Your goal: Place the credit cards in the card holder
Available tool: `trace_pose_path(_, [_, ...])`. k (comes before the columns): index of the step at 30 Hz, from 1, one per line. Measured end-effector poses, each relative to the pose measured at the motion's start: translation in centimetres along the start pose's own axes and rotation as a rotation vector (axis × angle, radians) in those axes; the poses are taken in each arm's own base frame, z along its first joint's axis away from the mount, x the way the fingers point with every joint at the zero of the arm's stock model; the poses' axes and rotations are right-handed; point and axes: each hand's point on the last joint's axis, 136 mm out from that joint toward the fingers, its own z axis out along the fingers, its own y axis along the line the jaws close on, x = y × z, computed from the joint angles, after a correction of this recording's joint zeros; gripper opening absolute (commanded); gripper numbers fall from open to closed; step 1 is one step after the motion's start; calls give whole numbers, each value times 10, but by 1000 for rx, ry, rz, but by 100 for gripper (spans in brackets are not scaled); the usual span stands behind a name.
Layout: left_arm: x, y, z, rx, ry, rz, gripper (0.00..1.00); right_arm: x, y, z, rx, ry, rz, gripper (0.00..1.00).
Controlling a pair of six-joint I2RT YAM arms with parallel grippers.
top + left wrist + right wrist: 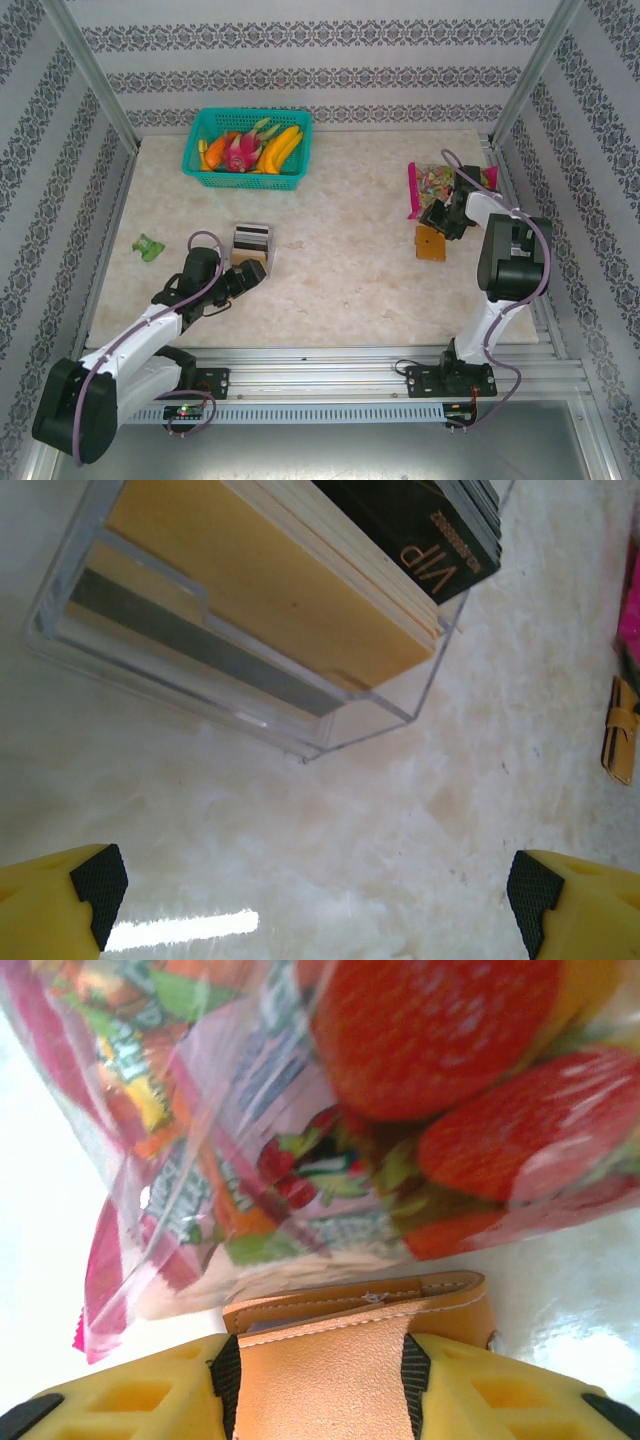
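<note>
Right gripper (320,1385): mine, partly closed, black pads (226,1390) over the card holder (345,1330), not yet pinching it.
Card holder: orange-brown, folded, at the right of the surface (340,270), just on the near side of a bright snack bag (350,1110).
Left gripper (320,900): mine, spread wide, holding nothing, touching nothing, bare surface beneath it.
Credit cards (300,590): stacked on edge in a clear box (230,695), just beyond my left gripper, left of centre; a black card within the stack.
Spacing: cards and card holder well apart.
</note>
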Motion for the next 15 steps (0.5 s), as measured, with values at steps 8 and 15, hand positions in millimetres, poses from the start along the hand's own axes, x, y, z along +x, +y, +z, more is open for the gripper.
trace_pose_path(8, [-5,-4,16,0,18,-1,100,71,49,2,-95,121,-153,43])
trace_pose_path(15, [-10,-25,11,51,-1,39,100,186,134,2,-275,306,-500,41])
